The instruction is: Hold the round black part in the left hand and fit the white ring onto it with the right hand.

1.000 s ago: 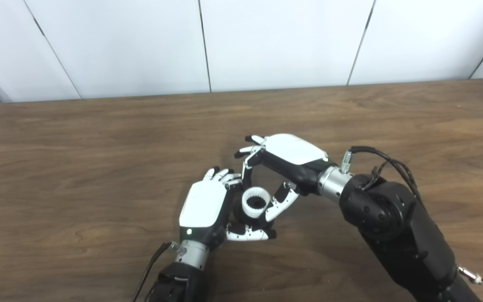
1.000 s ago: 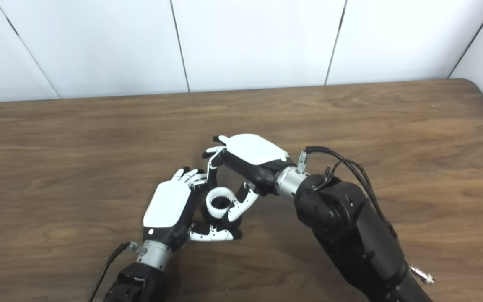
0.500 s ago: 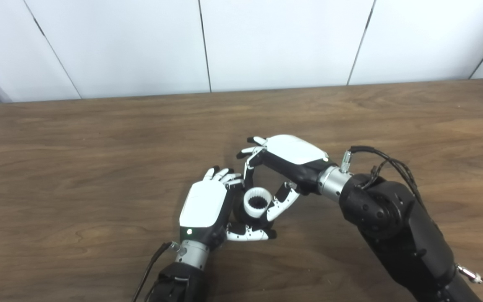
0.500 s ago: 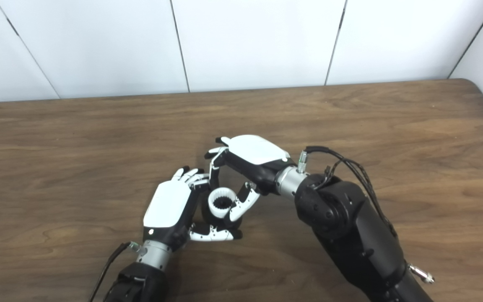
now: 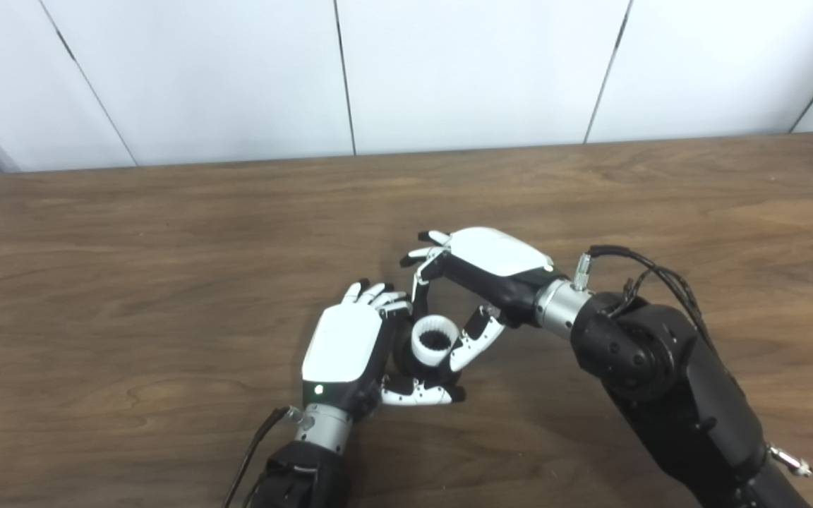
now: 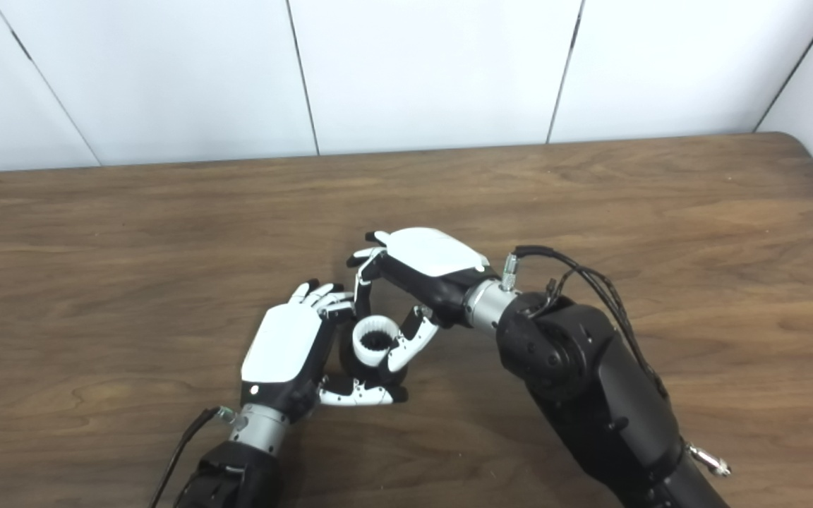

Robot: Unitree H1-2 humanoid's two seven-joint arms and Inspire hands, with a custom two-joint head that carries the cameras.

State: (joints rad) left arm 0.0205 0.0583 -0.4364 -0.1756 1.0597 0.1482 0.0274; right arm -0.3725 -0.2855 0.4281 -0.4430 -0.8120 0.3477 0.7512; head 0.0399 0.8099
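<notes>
Over the brown wooden surface (image 5: 166,247), the white-backed right hand (image 5: 473,282) has barely moved, pinching the toothed white plastic ring (image 5: 434,341). The left hand (image 5: 350,349) stays clamped on the mostly hidden round black part (image 5: 402,356); the ring looks nearly seated.

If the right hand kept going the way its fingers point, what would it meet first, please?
Probably the left hand, which cups the round black part just beyond the white ring that the right hand pinches; depth is uncertain.
</notes>
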